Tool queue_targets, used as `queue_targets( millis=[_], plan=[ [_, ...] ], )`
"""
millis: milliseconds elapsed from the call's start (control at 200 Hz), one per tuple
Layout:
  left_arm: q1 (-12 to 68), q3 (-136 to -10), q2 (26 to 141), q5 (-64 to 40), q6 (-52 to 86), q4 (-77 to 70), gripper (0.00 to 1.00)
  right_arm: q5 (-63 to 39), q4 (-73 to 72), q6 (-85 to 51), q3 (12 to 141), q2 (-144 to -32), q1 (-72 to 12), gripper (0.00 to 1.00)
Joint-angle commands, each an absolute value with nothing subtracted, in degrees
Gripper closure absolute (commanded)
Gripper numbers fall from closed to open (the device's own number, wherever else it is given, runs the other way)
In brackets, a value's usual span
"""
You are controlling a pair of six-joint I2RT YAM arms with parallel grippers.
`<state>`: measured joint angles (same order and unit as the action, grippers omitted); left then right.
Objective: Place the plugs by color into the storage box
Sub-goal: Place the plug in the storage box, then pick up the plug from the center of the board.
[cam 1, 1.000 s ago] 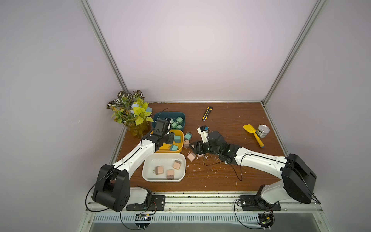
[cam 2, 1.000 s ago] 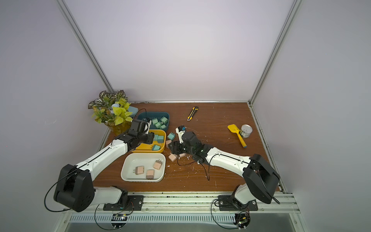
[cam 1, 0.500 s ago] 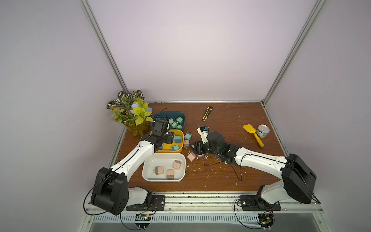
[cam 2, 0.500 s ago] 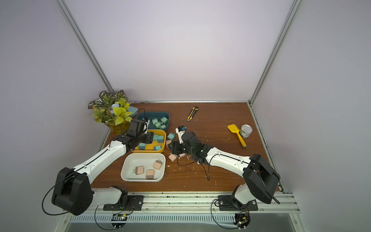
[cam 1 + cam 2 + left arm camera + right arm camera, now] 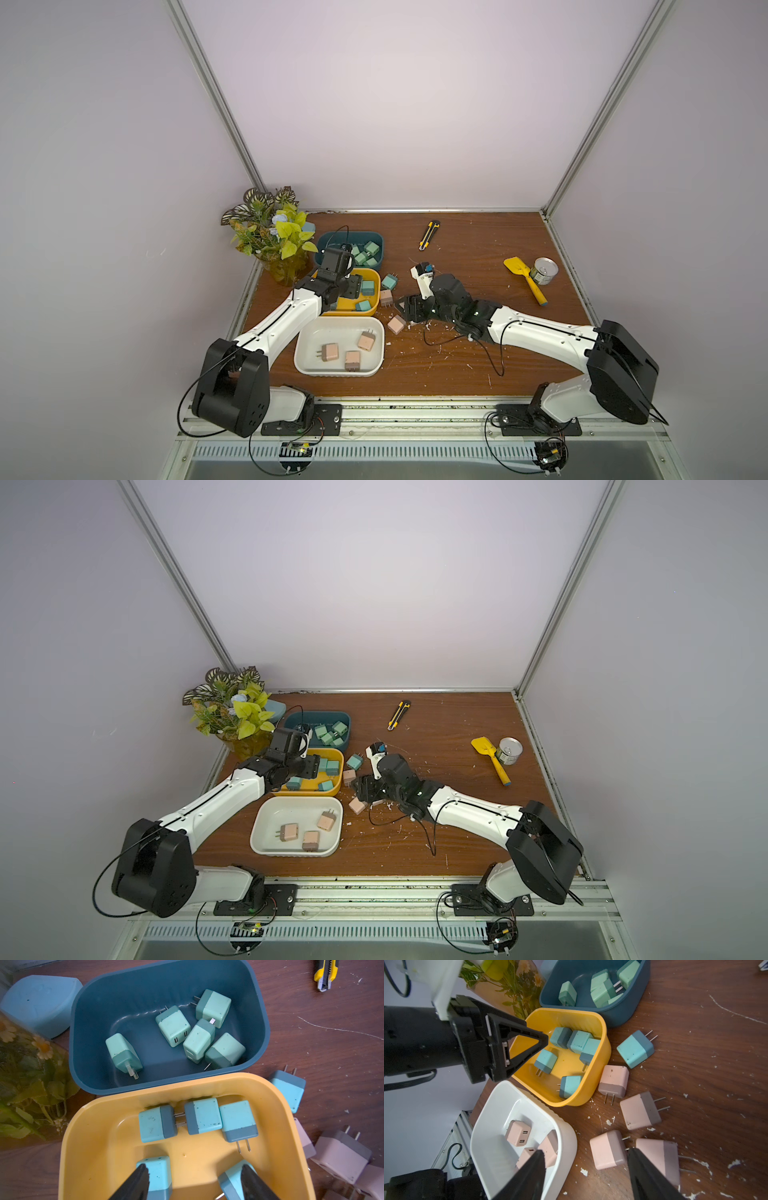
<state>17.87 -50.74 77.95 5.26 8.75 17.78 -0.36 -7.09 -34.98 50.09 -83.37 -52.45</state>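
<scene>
Three trays [image 5: 321, 336] on a scratched brown table [image 5: 478, 249] between pale lilac walls [image 5: 395, 104] hold plugs [image 5: 173, 1026] sorted mint, blue, pink; loose pink plugs [image 5: 640, 1110] lie beside them, prongs seemingly mostly pointing away; left gripper [image 5: 194, 1166] and right gripper [image 5: 585, 1150] hover, fingers spread, empty.

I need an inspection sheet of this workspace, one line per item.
Surface: brown wooden table, white crumbs near right arm.
Job's things: five mint plugs in blue tray; five teal plugs in yellow tray; three pink plugs in white tray; on the table, one loose teal plug, four loose pink plugs.
Clutter: utility knife, yellow scoop, tin can, potted plant.
Grippers: left gripper above yellow tray, fingers open, empty; right gripper above loose pink plugs, fingers open.
Cables: black cable looped on table beside right arm.
Surroundings: pale walls, metal frame posts.
</scene>
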Motion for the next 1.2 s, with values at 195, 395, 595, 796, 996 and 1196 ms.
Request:
queue_targets(
  millis=[195,395,595,796,996,1196],
  plan=[
    [17.0,-53.0,77.9,-3.5,4.9,15.2,0.32,3.1,-0.7,-31.6,49.5,-82.7,-52.8,0.34],
    [17.0,-47.8,72.2,-14.6,3.0,6.5,0.35,5.4,1.1,-29.8,49.6,-83.6,-52.6,0.34],
    [17.1,-44.5,68.6,-24.4,1.8,0.6,0.36,7.0,2.8,-28.7,50.4,-85.5,-52.6,0.32],
    [17.1,-44.0,69.4,-32.4,2.5,-1.3,0.39,7.1,3.0,-27.9,51.9,-88.5,-52.6,0.35],
    [21.6,-46.5,70.2,-31.7,-5.9,12.1,0.41,8.6,5.3,-25.1,55.1,-92.0,-52.6,0.36],
    [27.3,-40.7,64.2,-27.7,-4.5,13.2,0.4,9.7,5.1,-24.5,55.5,-94.0,-52.5,0.35]
  ],
)
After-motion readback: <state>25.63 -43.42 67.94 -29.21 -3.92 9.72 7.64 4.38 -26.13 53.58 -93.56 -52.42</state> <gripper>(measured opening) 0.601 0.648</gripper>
